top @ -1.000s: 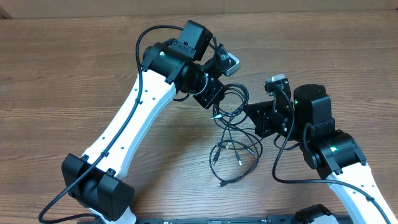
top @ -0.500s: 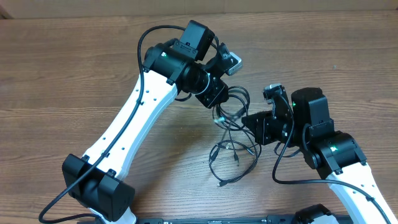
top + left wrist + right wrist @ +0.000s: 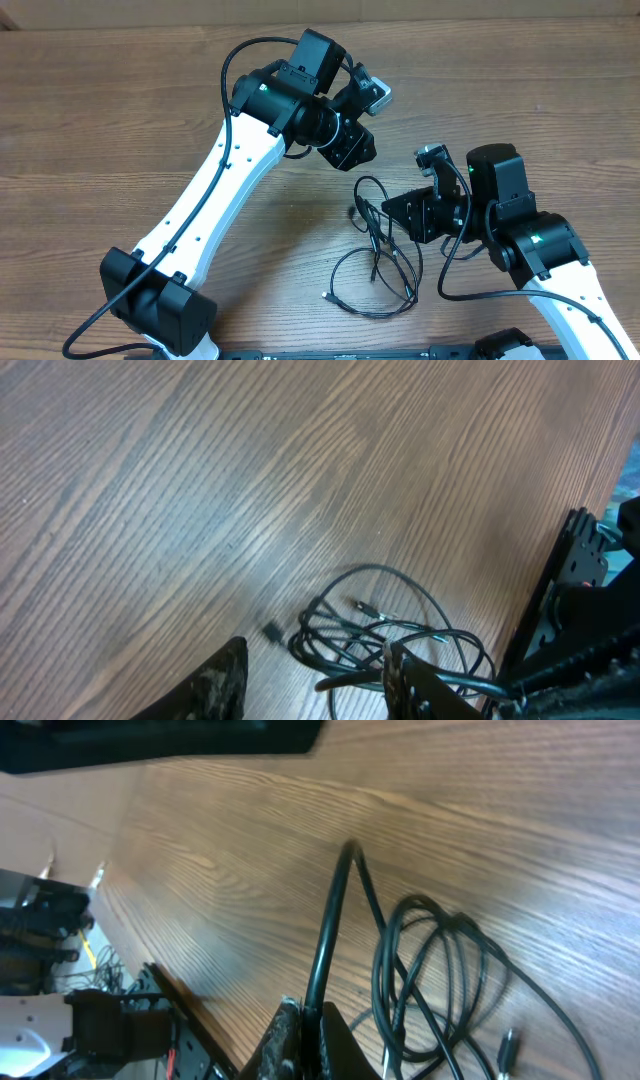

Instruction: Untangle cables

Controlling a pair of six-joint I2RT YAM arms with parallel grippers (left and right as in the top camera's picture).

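Note:
The cables (image 3: 375,250) are thin black cords in loose overlapping loops on the wooden table, with small plugs at their ends, one at the front left (image 3: 328,297). My right gripper (image 3: 392,208) is shut on one cord at the bundle's right side. In the right wrist view the fingers (image 3: 308,1012) pinch a cord that arches up and away, beside the loops (image 3: 430,970). My left gripper (image 3: 355,150) is open and empty above the table behind the bundle. In the left wrist view its fingers (image 3: 315,646) stand wide apart over the loops (image 3: 380,625).
The right arm's black wrist (image 3: 580,590) is close beside the bundle. The left arm's white link (image 3: 215,190) crosses the table's left half. The table's far edge (image 3: 450,18) runs along the top.
My left gripper has let go of the cables and drawn back. The bundle has dropped and shifted toward the front, spreading into looser loops. My right gripper moved toward the front, still holding its cord.

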